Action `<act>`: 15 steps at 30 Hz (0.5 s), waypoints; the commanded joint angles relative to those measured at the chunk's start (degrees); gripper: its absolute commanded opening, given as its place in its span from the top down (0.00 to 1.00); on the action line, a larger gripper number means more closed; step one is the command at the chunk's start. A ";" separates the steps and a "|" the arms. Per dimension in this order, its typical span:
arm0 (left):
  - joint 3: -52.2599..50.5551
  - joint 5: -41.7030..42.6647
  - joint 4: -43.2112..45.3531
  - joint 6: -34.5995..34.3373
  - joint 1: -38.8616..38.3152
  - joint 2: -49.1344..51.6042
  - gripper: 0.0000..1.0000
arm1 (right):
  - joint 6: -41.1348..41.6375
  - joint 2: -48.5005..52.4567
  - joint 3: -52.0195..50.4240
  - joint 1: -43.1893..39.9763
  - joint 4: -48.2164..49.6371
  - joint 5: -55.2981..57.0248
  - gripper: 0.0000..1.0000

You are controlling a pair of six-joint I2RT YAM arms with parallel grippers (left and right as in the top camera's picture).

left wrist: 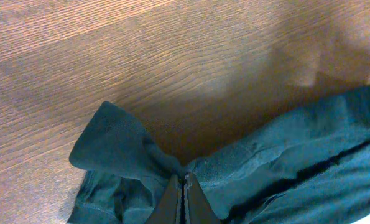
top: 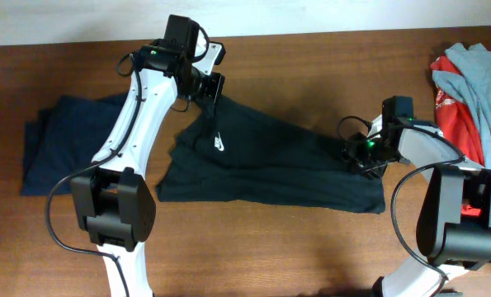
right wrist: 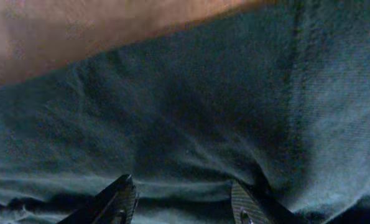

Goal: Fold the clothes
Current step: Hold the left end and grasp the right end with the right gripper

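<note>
A dark teal garment with a small white logo lies spread across the middle of the table. My left gripper is shut on its far left corner; in the left wrist view the closed fingers pinch a bunched fold of the cloth. My right gripper is at the garment's right edge. In the right wrist view its fingers are open and press down onto the dark fabric.
A folded dark blue garment lies at the left of the wooden table. A pile of clothes, grey-blue over red, sits at the right edge.
</note>
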 commanded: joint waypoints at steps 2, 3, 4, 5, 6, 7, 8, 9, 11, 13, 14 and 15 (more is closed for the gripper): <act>0.79 -0.44 0.04 0.98 0.31 -0.35 1.00 | -0.42 0.20 -0.13 -0.07 2.21 2.99 0.59; 0.79 -0.44 0.04 0.96 0.31 -0.35 0.99 | -0.42 0.20 0.22 -0.07 2.19 2.97 0.76; 0.79 -0.44 0.04 0.96 0.31 -0.35 1.00 | -0.44 0.20 0.46 -0.07 2.12 2.95 0.79; 0.79 -0.44 0.04 0.96 0.31 -0.35 1.00 | -0.44 0.09 1.16 -0.07 1.57 2.95 0.93; 0.79 -0.46 0.04 0.98 0.31 -0.35 1.00 | -0.44 -0.07 1.77 -0.07 0.87 2.84 0.96; 0.79 -0.46 0.02 0.98 0.31 -0.35 0.99 | -0.46 -0.20 2.27 -0.04 0.37 2.71 0.96; 0.79 -0.46 0.02 0.98 0.31 -0.35 0.99 | -0.48 -0.57 2.97 -0.04 -0.48 2.58 0.96; 0.79 -0.44 0.04 1.11 0.31 -0.35 1.00 | -0.92 -0.90 3.65 -0.04 -1.16 2.56 0.96; 0.79 -0.87 0.04 1.42 0.31 -0.35 1.00 | -2.67 -1.79 5.46 -0.04 -3.26 2.82 0.96; 0.81 -1.79 -0.20 1.81 0.31 -0.35 0.99 | -3.67 -2.58 8.20 -0.04 -6.95 4.63 0.96; 0.81 -1.88 -0.26 1.81 0.31 -0.35 0.99 | -3.67 -2.64 8.94 -0.04 -7.96 5.27 0.96; 0.81 -1.88 -0.44 1.81 0.31 -0.35 1.00 | -3.67 -2.67 9.73 -0.04 -9.09 6.08 0.96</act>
